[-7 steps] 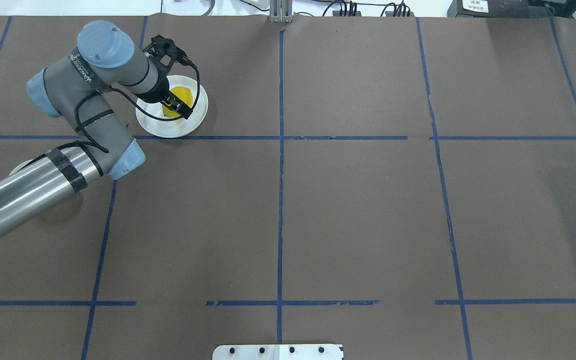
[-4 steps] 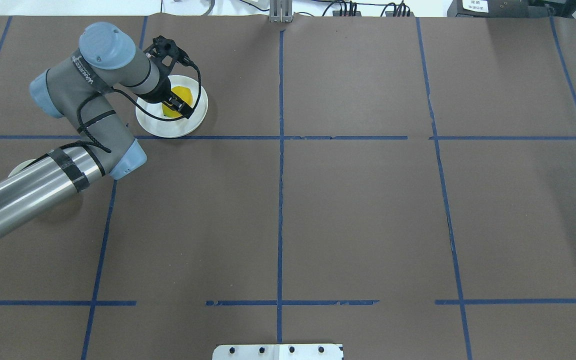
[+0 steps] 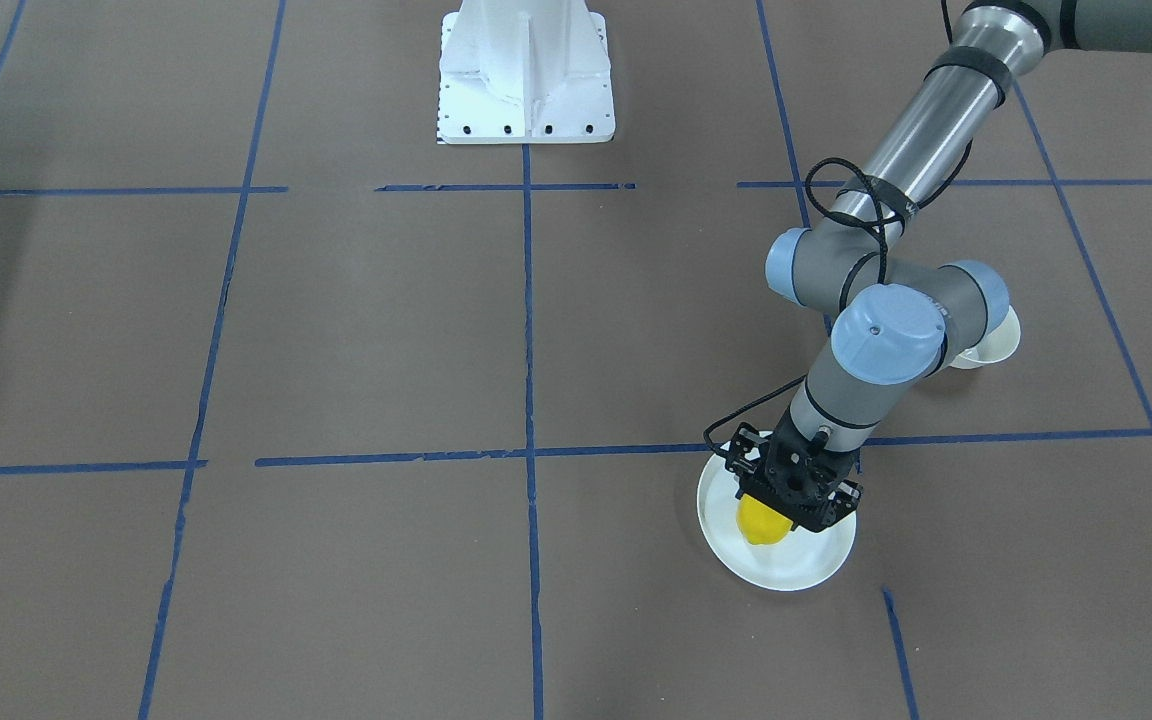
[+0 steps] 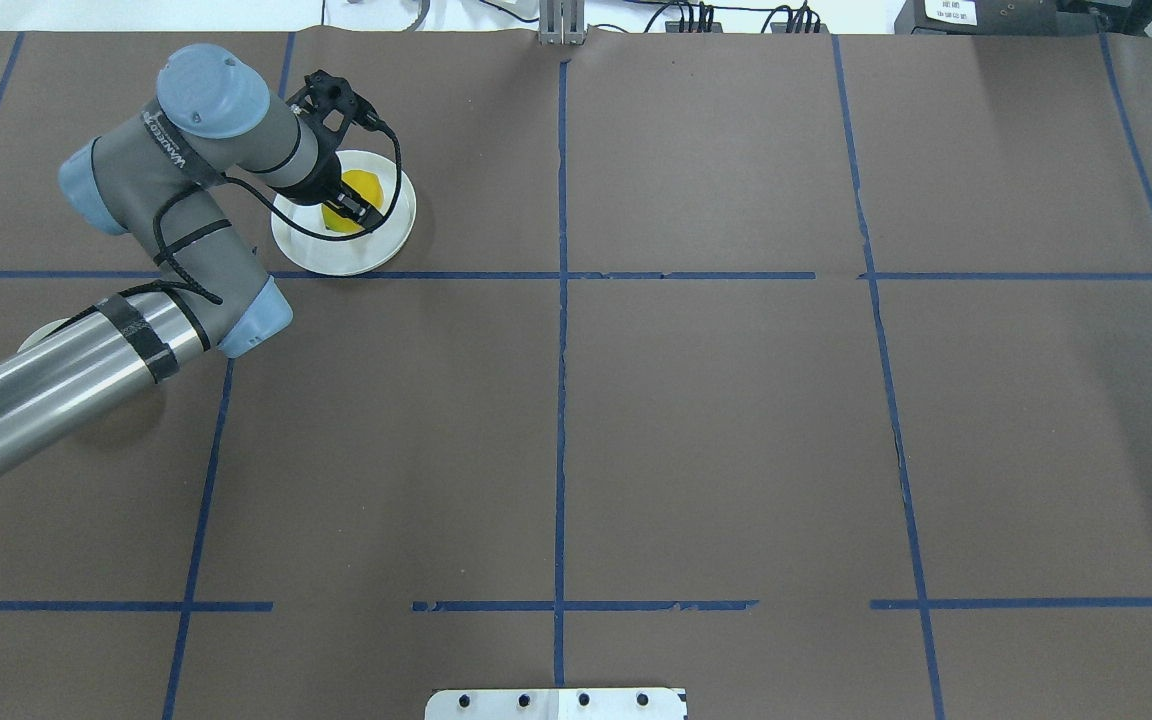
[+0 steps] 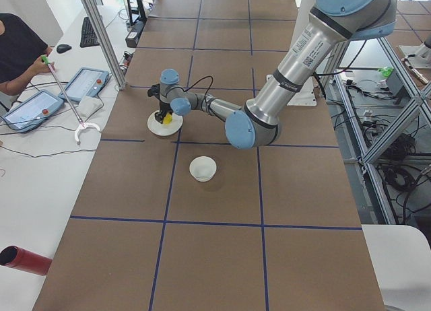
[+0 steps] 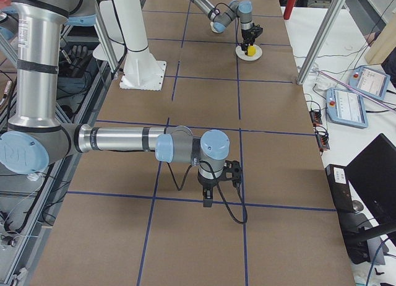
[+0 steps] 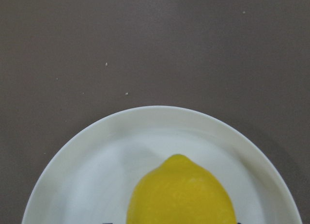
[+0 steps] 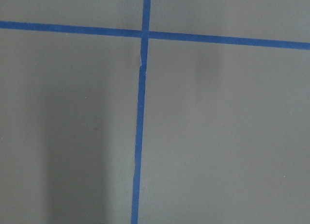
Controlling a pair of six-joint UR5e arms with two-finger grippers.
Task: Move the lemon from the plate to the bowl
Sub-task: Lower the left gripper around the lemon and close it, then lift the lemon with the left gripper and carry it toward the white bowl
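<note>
The yellow lemon (image 4: 361, 186) lies on the white plate (image 4: 316, 250) at the far left of the table. My left gripper (image 4: 351, 207) is down over it, with its fingers starting to close around the lemon. From the front the lemon (image 3: 761, 522) shows under the gripper (image 3: 786, 510), above the plate (image 3: 796, 565). The left wrist view shows the lemon (image 7: 181, 195) close up on the plate (image 7: 97, 175). The off-white bowl (image 5: 203, 168) stands empty nearer the robot, partly hidden by the left arm (image 3: 991, 345). My right gripper (image 6: 210, 196) hangs over bare table; it is open.
The table is covered in brown paper with blue tape lines (image 4: 561, 400). The robot's white base (image 3: 526, 80) stands at the middle of the near edge. Tablets and cables lie on a side bench (image 5: 40, 102) beyond the plate's end.
The left wrist has shifted slightly over the plate and the fingers have begun to draw in toward the lemon. The plate and bowl have not moved.
</note>
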